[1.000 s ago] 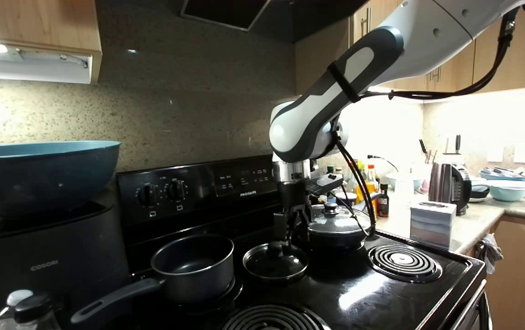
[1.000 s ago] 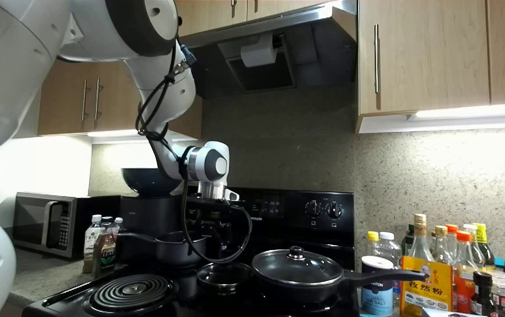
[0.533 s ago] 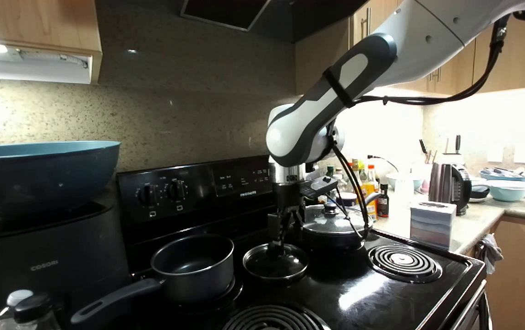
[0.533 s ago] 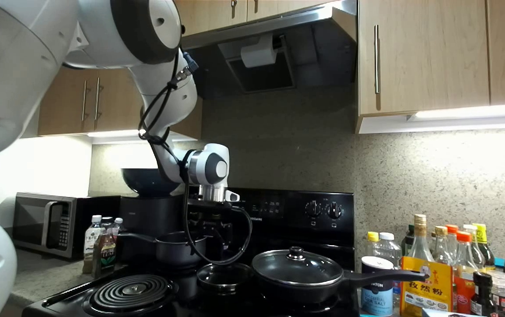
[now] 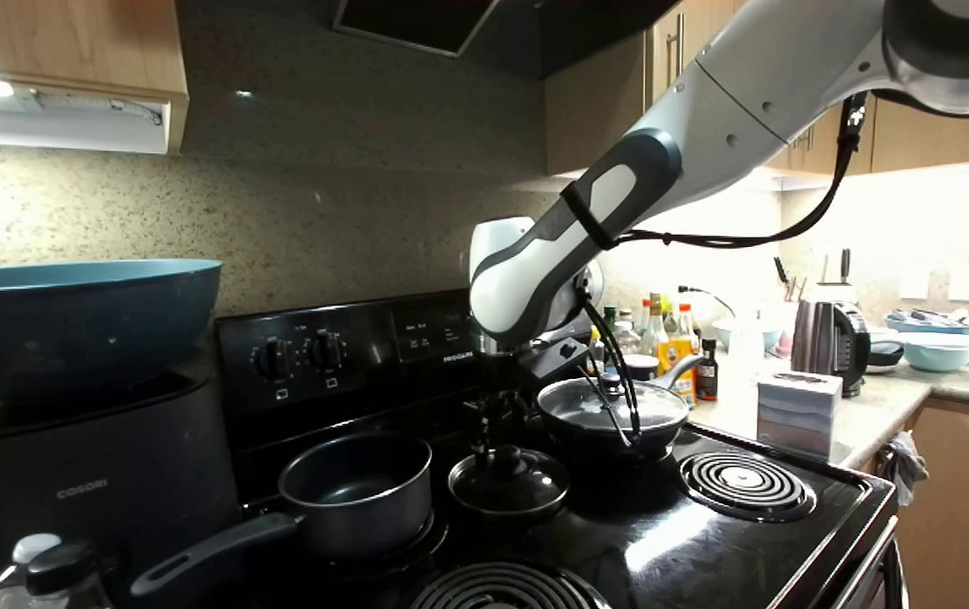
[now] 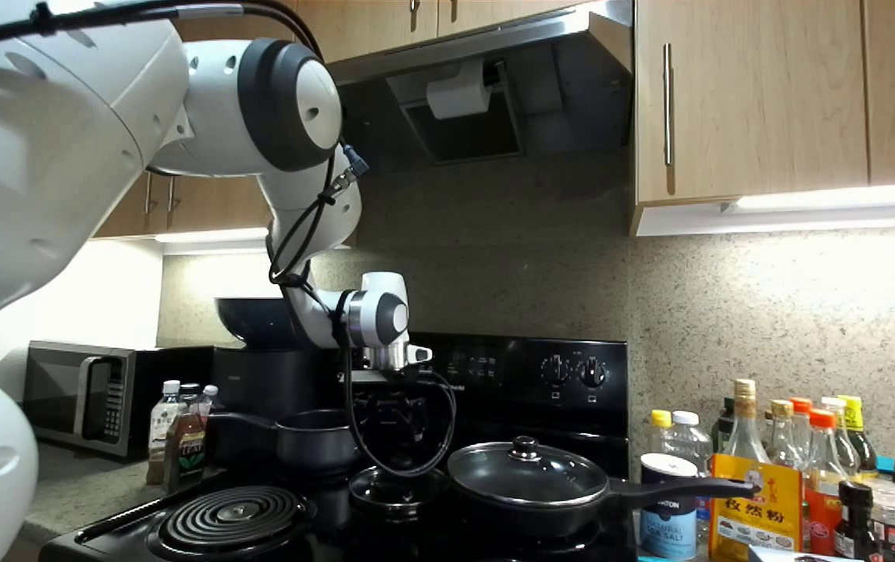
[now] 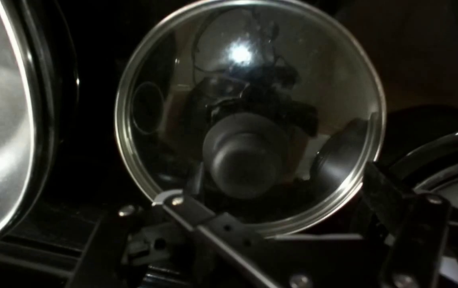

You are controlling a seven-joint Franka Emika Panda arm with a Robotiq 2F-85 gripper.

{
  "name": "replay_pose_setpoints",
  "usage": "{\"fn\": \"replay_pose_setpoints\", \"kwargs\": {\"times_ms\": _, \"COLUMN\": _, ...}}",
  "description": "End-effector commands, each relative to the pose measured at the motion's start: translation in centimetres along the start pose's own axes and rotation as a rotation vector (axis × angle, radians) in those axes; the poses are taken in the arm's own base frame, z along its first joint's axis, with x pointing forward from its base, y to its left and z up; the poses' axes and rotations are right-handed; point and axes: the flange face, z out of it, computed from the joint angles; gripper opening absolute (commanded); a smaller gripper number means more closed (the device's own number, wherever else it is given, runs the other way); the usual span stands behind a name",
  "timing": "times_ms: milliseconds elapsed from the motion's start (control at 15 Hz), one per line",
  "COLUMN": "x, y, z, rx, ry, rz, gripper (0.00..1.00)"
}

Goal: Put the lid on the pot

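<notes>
The lid is dark glass with a metal rim and black knob. It lies flat on the stove, right of the pot in an exterior view. The pot is uncovered, its handle pointing left; it also shows in an exterior view. My gripper is low over the lid, one finger just left of the knob. In the wrist view my gripper is open. The lid fills the middle there, its knob between the spread fingers, nearer the left one. Whether a finger touches it I cannot tell.
The wide pan with its own glass lid stands close beside the lid. Coil burners lie in front. The control panel rises behind. A blue bowl and several bottles stand at the sides.
The arm has lowered, and my gripper has shifted left in an exterior view, from behind the knob to its left side. The lid and the pot have not moved.
</notes>
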Motion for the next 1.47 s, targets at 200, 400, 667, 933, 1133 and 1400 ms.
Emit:
{"fn": "replay_pose_setpoints", "kwargs": {"times_ms": 200, "x": 0.5, "y": 0.7, "z": -0.2, "rx": 0.003, "ry": 0.014, "rz": 0.022, "gripper": 1.00}}
{"fn": "replay_pose_setpoints", "kwargs": {"times_ms": 400, "x": 0.6, "y": 2.1, "z": 0.5, "rx": -0.002, "ry": -0.001, "rz": 0.094, "gripper": 1.00}}
{"fn": "replay_pose_setpoints", "kwargs": {"times_ms": 667, "x": 0.7, "y": 3.6, "z": 1.8, "rx": 0.005, "ry": -0.017, "rz": 0.128, "gripper": 0.75}}
{"fn": "replay_pose_setpoints", "kwargs": {"times_ms": 933, "x": 1.0, "y": 3.9, "z": 2.9, "rx": 0.000, "ry": -0.038, "rz": 0.130, "gripper": 0.53}}
{"fn": "replay_pose_setpoints", "kwargs": {"times_ms": 1133, "x": 1.3, "y": 3.8, "z": 2.9, "rx": -0.005, "ry": -0.052, "rz": 0.129, "gripper": 0.53}}
{"fn": "replay_pose_setpoints", "kwargs": {"times_ms": 1400, "x": 1.4, "y": 3.9, "z": 2.9, "rx": -0.009, "ry": -0.070, "rz": 0.127, "gripper": 0.77}}
